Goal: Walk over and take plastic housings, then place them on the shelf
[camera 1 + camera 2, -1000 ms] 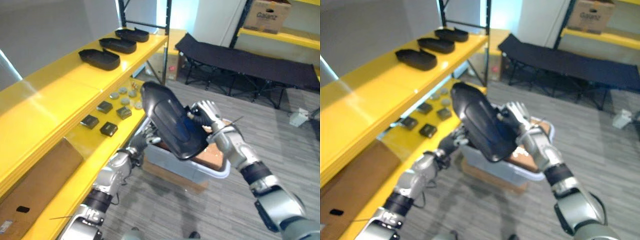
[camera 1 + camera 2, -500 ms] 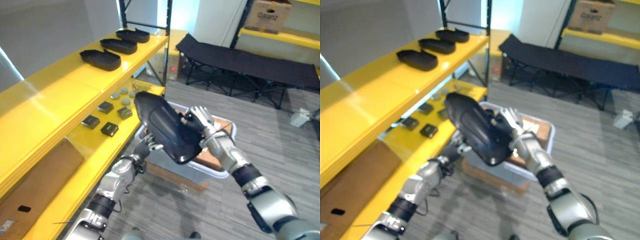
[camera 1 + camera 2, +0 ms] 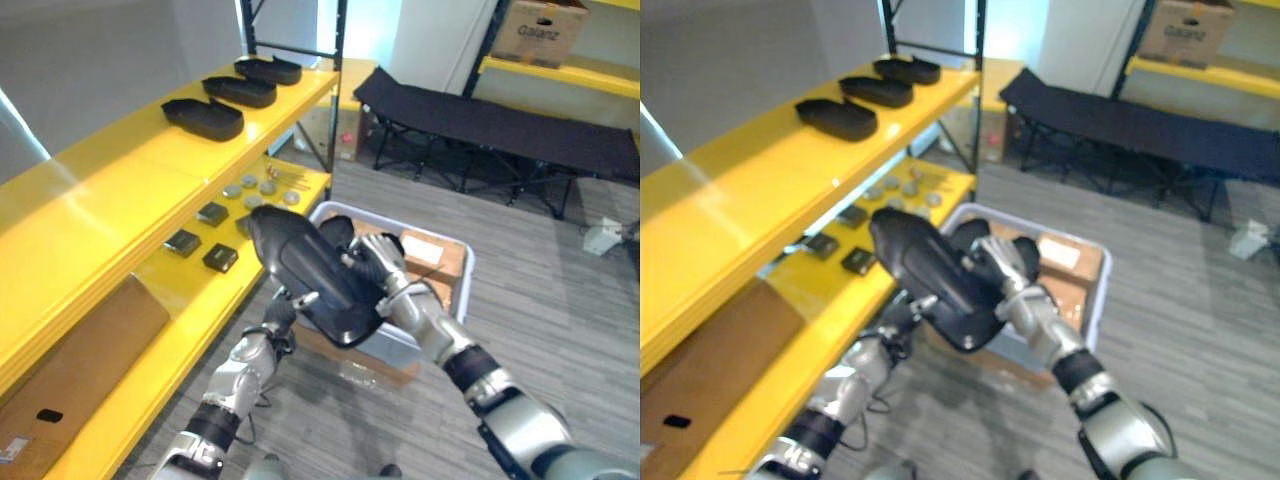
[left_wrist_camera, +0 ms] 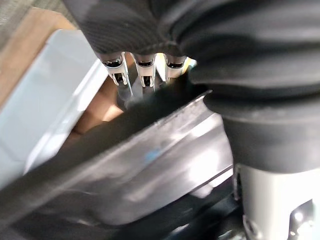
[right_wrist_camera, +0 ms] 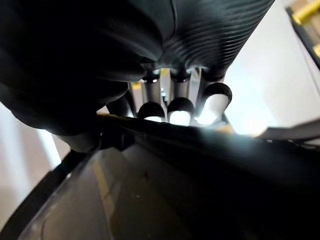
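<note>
Plastic housing (image 3: 310, 265), tilted in the air between the yellow shelf (image 3: 120, 170) and the grey bin (image 3: 445, 255), should swing left onto the bare part of the top board, with both supports kept until it rests flat. The left robot hand (image 3: 283, 312) sits under its lower edge, and I cannot tell its grip. The right robot hand (image 3: 378, 268) is curled round its right edge.
</note>
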Controlling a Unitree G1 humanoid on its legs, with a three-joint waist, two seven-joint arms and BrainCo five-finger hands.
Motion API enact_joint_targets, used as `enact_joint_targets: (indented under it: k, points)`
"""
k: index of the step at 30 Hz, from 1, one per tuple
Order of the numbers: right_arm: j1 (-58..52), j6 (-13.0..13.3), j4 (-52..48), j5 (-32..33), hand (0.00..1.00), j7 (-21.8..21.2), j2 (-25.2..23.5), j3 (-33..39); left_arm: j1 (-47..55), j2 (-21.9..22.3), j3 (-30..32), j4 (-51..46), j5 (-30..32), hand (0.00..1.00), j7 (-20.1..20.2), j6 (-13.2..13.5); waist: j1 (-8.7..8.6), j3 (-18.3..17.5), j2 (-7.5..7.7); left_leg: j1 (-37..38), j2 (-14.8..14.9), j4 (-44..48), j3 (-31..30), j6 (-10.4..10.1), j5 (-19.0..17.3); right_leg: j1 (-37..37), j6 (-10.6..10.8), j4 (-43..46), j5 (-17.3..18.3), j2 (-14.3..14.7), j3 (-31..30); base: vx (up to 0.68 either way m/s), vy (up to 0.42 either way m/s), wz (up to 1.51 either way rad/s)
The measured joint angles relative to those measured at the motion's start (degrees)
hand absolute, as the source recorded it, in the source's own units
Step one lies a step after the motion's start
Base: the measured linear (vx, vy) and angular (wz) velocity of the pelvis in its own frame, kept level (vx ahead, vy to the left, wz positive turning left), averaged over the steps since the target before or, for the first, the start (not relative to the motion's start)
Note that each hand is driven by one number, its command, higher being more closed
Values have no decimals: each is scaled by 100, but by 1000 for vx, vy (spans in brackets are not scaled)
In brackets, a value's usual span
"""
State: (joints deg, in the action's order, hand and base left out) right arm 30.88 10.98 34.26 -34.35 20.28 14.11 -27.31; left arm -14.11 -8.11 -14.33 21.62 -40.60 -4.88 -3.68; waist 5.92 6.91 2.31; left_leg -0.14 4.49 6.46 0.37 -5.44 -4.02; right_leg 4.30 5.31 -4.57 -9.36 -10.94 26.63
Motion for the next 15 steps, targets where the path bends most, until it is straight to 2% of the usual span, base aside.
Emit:
enact_joint_targets:
  k: [2,4,7,10,15]
  points:
    - [-133,-5,-5,108,100,96,-93,0,15,32,46,0,-10,100,-104,213,-1,0,0,0,2,0,0,-1,-1,0,-4,0,8,2,2,0,0,0]
    - [-320,-22,-18,228,100,201,-259,2,54,122,197,-14,-182,100,-139,534,-2,0,-1,1,5,-1,2,-2,-2,-1,-4,0,11,2,2,0,0,0]
    - [-597,-41,-285,372,100,299,-417,11,108,212,382,-26,-224,100,-220,750,-12,1,-1,2,10,-3,8,-9,-8,-6,-6,-1,18,4,0,0,0,0]
    - [-739,-41,-526,432,100,432,-570,-51,113,230,503,-56,-221,100,-300,862,-41,1,-1,7,20,-4,19,-16,-13,-12,-7,-1,19,11,-9,0,0,0]
    - [-760,-40,-694,434,100,659,-678,-141,114,165,575,-325,-87,100,-358,857,-45,1,-1,12,20,-5,36,-16,-16,-17,-7,-2,18,9,-24,0,0,0]
